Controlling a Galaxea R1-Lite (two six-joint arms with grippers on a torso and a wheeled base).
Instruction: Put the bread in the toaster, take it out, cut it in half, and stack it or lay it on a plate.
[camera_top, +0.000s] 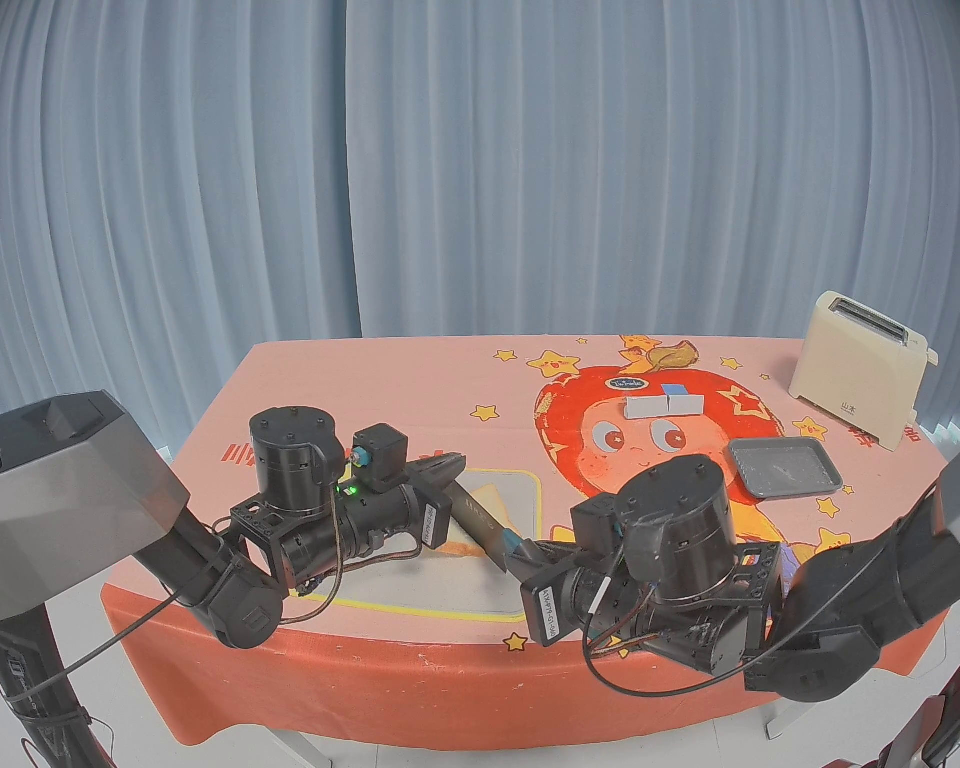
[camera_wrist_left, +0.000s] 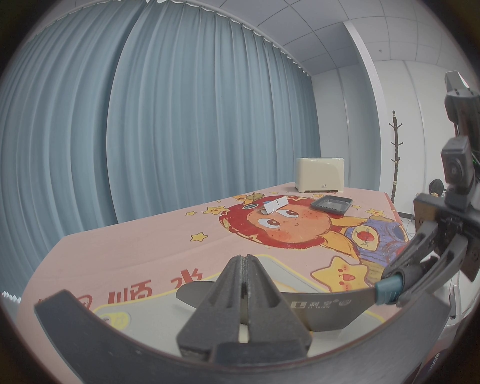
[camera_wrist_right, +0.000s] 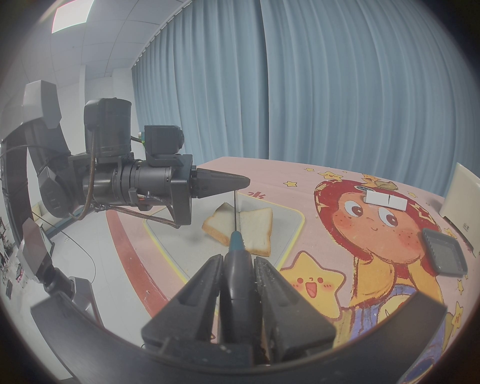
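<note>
The bench (camera_top: 400, 390) is wearing salmon pink, showing a red-haired cartoon face and yellow stars. The toaster (camera_top: 860, 368) is showing cream, the plate (camera_top: 785, 467) dark grey, the bread (camera_wrist_right: 242, 227) white with tan crust, the knife (camera_wrist_left: 325, 305) grey with a teal collar. Curtains (camera_top: 500, 150) are hanging pleated blue-grey.

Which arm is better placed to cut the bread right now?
Right: the right gripper is shut on the knife, whose blade stands over the middle of the bread; the left gripper is shut, holding nothing.

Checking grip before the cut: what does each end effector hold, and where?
Right end effector grips the knife by its handle; left end effector holds nothing.
</note>
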